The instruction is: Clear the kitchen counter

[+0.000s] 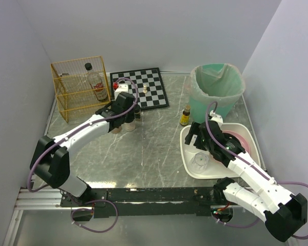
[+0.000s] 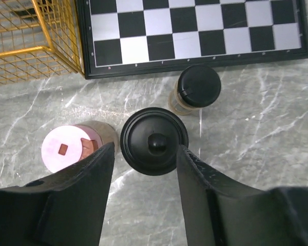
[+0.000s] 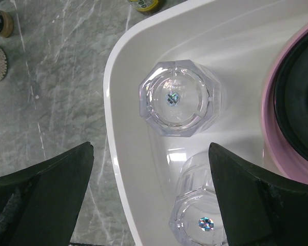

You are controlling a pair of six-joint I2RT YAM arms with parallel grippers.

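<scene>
The kitchen counter point(image 1: 154, 154) runs from the arms' bases out to the chessboard point(image 1: 140, 88) at the back, and there's plenty on it to shift. Nearest in, forward and to the right of the chessboard, the right gripper point(image 3: 150, 145) hangs over the white tray point(image 3: 118, 169). Its fingers are spread wide and grip nothing, with two clear glasses point(image 3: 177, 100) below in the tray. Not the one to watch.

Move in towards the chessboard and here's the action. The left gripper point(image 2: 145, 147) is low over a black-lidded jar point(image 2: 154, 141) standing just short of the chessboard's near edge. The jar is upright, its long axis pointing straight up at the wrist camera, dead centre with one finger on either side. The fingers stand partway apart, but from above I can't tell whether they bite on the body under that wide lid.

A pink-capped shaker point(image 2: 72, 148) sits just beside one finger, and a smaller black-capped bottle point(image 2: 197, 87) stands closer to the chessboard. Both are near enough to get nudged, I'd say.

This is the left arm's job, clearly: the right is well apart, off past the chessboard's right side. Left of the chessboard stands the gold wire basket point(image 1: 79, 87).
</scene>
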